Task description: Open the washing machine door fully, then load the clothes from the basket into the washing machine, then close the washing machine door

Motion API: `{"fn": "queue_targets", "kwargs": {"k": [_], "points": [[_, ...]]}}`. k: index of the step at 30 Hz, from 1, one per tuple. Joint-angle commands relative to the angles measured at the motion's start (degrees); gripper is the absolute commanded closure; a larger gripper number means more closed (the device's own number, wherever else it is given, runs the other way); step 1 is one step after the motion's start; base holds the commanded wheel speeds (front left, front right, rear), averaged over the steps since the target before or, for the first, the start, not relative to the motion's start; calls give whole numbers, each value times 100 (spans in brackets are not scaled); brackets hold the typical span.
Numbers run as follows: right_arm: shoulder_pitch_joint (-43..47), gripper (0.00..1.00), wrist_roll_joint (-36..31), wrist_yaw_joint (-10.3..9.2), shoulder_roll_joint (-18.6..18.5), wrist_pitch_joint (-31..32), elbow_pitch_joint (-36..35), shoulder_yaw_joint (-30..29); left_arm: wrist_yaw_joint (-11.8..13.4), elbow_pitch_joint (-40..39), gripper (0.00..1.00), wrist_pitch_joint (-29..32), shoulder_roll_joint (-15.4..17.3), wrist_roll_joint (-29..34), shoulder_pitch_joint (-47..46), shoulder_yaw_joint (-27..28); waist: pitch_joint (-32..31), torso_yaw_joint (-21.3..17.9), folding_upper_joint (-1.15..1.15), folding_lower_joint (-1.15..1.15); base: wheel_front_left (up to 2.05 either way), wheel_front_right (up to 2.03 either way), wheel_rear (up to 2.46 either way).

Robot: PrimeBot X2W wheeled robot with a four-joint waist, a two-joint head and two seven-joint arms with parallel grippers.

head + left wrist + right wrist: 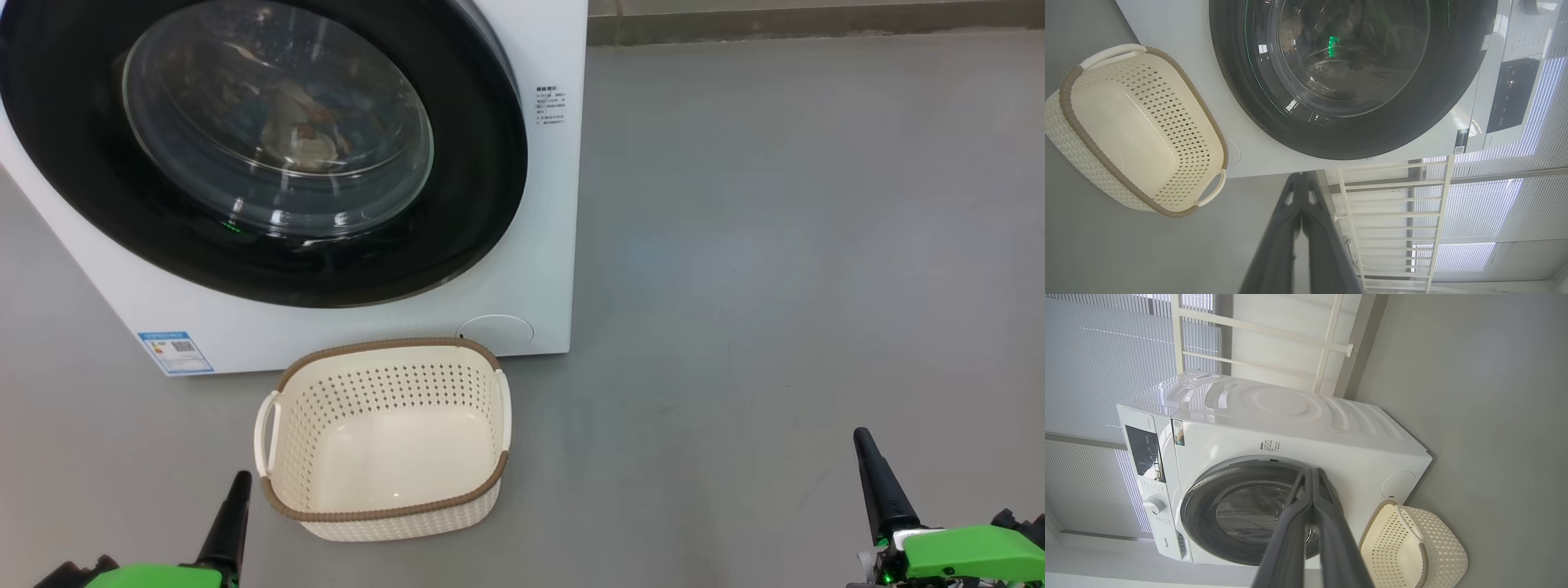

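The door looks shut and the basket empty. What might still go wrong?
1. The door looks shut, but whether it latched cannot be told; if not, it may swing open.
2. The empty basket stands close before the washing machine, near the shut left hand; a careless move might knock it.

A: What's the site?
B: Indoor laundry corner. Front-load washing machine on bare grey floor, perforated basket in front.
A: Home or lab?
B: Can't tell. White blinds across the window, white rail frame on the wall behind.
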Motion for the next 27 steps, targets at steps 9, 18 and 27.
{"fn": "queue_targets", "kwargs": {"k": [9,18,27], "points": [[-329,100,692,-30,-81,193,-82,134,-16,-51,100,181,42,-596,-358,319,4,-31,0,0,0,0,0],[-371,100,1087,-32,-85,294,-51,140,-16,-13,100,290,22,-936,-402,405,6,-52,0,0,0,0,0],[-371,100,1087,-32,-85,294,-51,140,-16,-13,100,303,11,-923,-403,421,6,-52,0,0,0,0,0]]}}
